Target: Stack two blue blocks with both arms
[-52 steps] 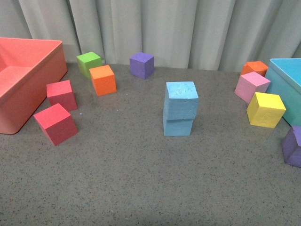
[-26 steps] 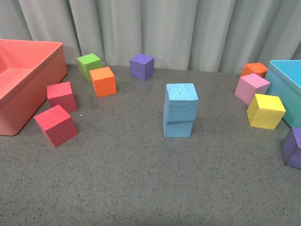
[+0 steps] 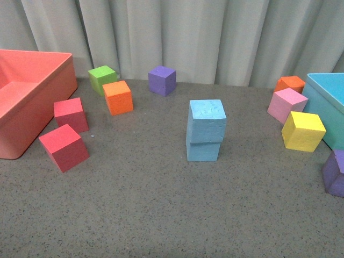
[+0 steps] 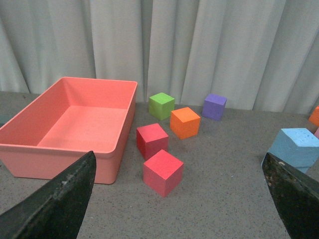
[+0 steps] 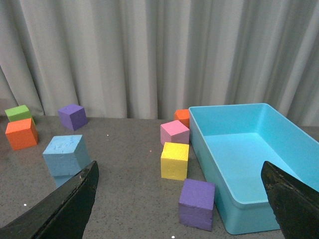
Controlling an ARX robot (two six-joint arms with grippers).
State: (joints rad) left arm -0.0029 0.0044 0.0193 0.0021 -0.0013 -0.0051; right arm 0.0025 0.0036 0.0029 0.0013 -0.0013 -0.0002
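blue blocks [image 3: 205, 130] stacked | nearest cubes well apart | both claws wide open, empty

Both end effectors [image 4: 179, 199] [image 5: 179, 199] wide open

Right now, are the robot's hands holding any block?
No. The left gripper and right gripper are both open and empty. The two blue blocks stand stacked, untouched.

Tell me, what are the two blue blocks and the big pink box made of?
The blue blocks look like soft foam: dull, no shine, with a slightly pitted, grainy top. The pink box looks like smooth moulded plastic, with rounded corners, thin even walls and a faint sheen. Looks alone can't prove either one.
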